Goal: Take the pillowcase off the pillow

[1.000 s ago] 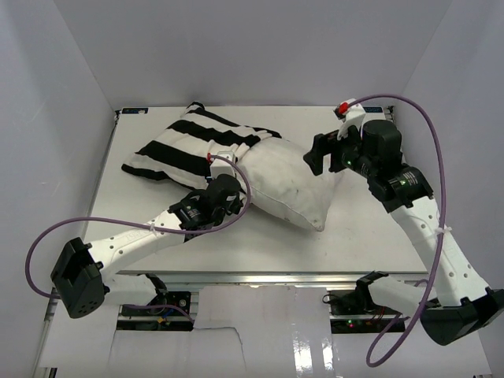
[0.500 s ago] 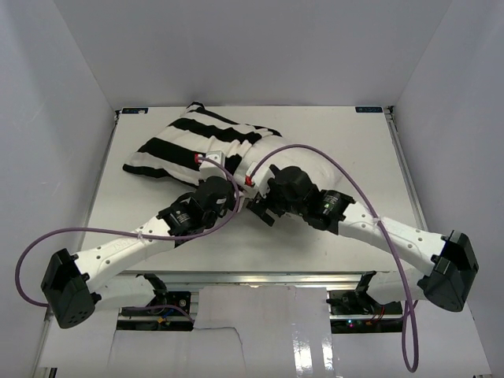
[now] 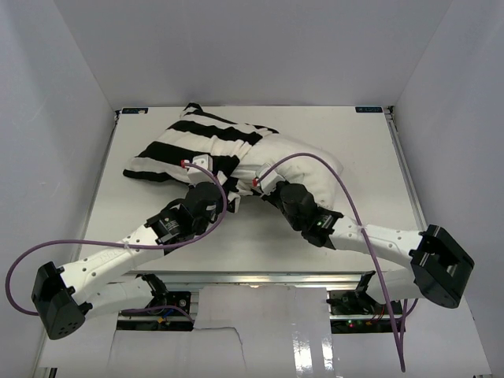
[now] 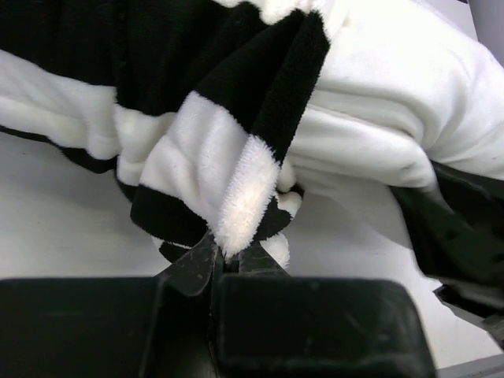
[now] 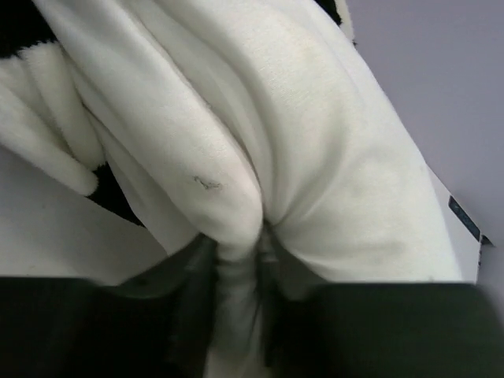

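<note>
The pillow (image 3: 307,167) lies near the middle of the white table (image 3: 370,134). Its bare off-white end bulges toward 2 o'clock, and its other end sits inside the black-and-white striped pillowcase (image 3: 183,146), which spreads off toward 10 o'clock. The case's open edge is bunched across the pillow at about the table's centre. The left gripper (image 4: 224,264) comes in from 7 o'clock and is pinched tight on a fold of the striped hem; in the left wrist view a strip of the fuzzy fabric runs straight down into the closed jaws, with the pillow's white bulk just beyond. The right gripper (image 5: 236,264) reaches in from 4 o'clock, well above the table, and is clamped on the pillow itself — its wrist view shows a ridge of plain white fabric squeezed between the two dark fingers (image 5: 197,272), creases fanning up from the pinch. The two grippers sit near each other, the left on the case, the right on the bare cushion just beside the case's edge.
</note>
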